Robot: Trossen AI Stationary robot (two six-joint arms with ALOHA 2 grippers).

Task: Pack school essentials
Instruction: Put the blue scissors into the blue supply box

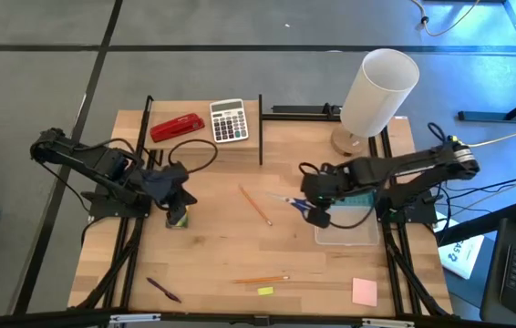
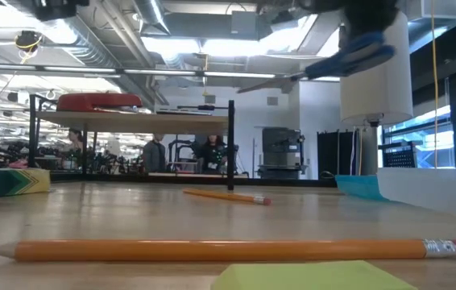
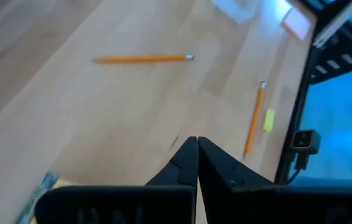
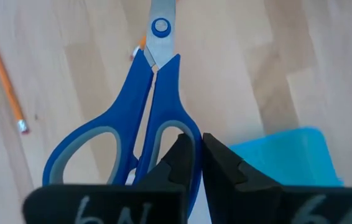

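Note:
The blue-handled scissors (image 4: 154, 93) hang in the air, with my right gripper (image 4: 199, 138) shut on them right of the table's middle (image 1: 317, 217), beside a clear bin with a blue sheet (image 1: 347, 226). My left gripper (image 3: 198, 144) is shut and empty, held above the table at the left (image 1: 174, 196) next to the crayon box (image 1: 178, 217). Two orange pencils (image 1: 256, 205) (image 1: 260, 280), the tiny yellow piece (image 1: 265, 291), the dark pen (image 1: 163, 290) and the pink note pad (image 1: 364, 292) lie flat on the wood. My right gripper pinches the outer rim of one handle loop (image 4: 187, 127) between its two fingers, coming from above and slanting down. The scissors are lifted clear of the table, closed, with the blades (image 2: 268, 80) reaching out toward the table's left, roughly level.
A red stapler (image 1: 178, 128) and a grey calculator (image 1: 229, 120) sit on a raised shelf at the far side. A white lamp (image 1: 381, 91) stands at the far right. Black frame rails run along both side edges.

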